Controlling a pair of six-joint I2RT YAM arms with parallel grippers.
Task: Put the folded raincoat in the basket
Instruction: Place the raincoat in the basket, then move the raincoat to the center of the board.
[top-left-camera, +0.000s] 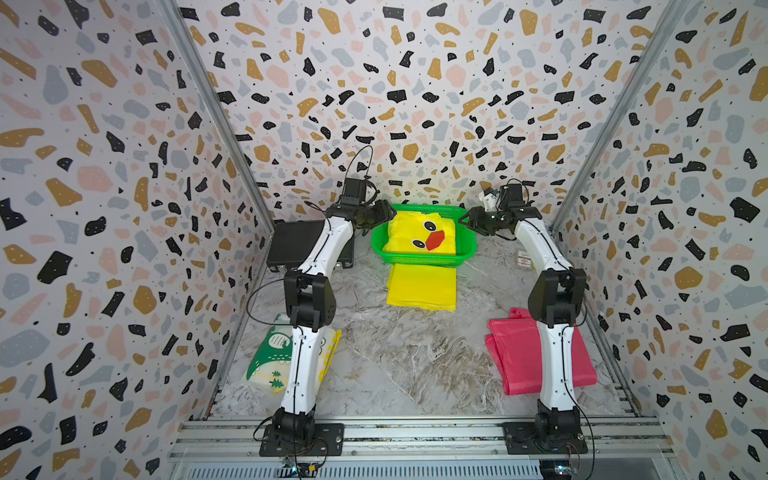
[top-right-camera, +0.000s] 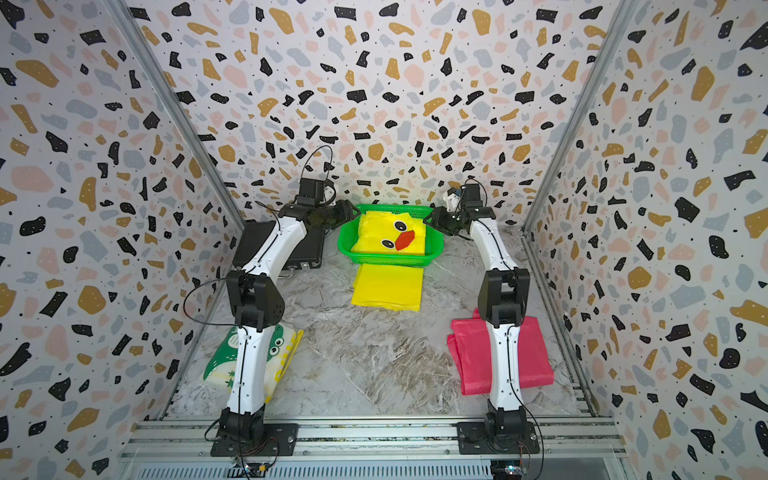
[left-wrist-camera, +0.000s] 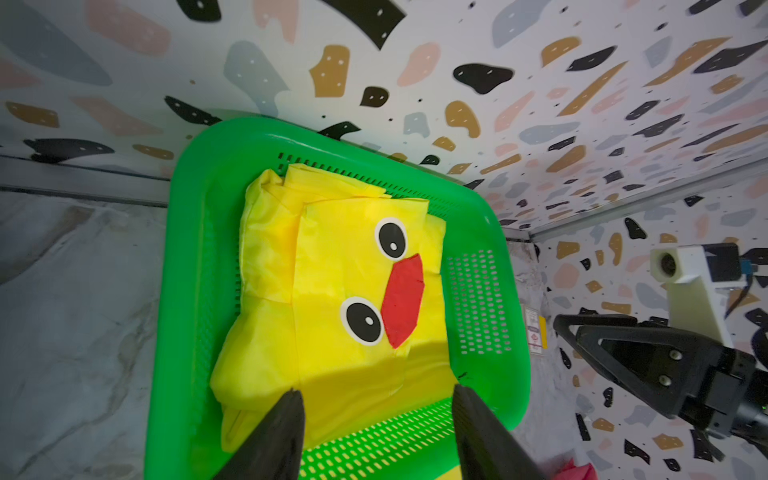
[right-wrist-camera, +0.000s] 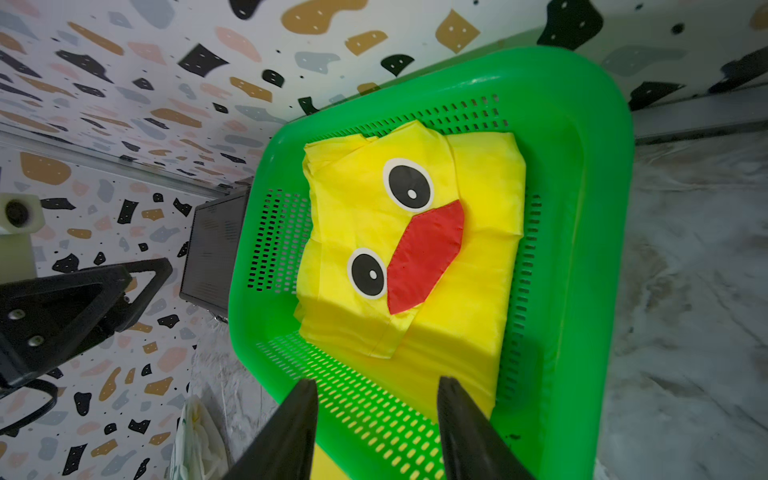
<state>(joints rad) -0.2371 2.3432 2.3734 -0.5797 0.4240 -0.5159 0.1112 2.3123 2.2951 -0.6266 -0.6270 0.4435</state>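
Both the left pincer (left-wrist-camera: 374, 390) and right pincer (right-wrist-camera: 378, 381) hang with jaws apart, empty, flanking the basket (top-left-camera: 436, 261). The yellow raincoat (top-left-camera: 415, 237) lies inside; a flat yellow piece lies in front of the near rim on the bench (top-left-camera: 415, 353).

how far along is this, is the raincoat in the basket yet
Done: the folded yellow duck-face raincoat lies inside the bright green perforated plastic basket. In hand: nothing; the left gripper and right gripper stand open and empty at the basket's sides. Left: likely just pulling both arms away. A flat yellow sheet lies on the marble-patterned table by the basket's near wall; whether it belongs to the raincoat is unclear.
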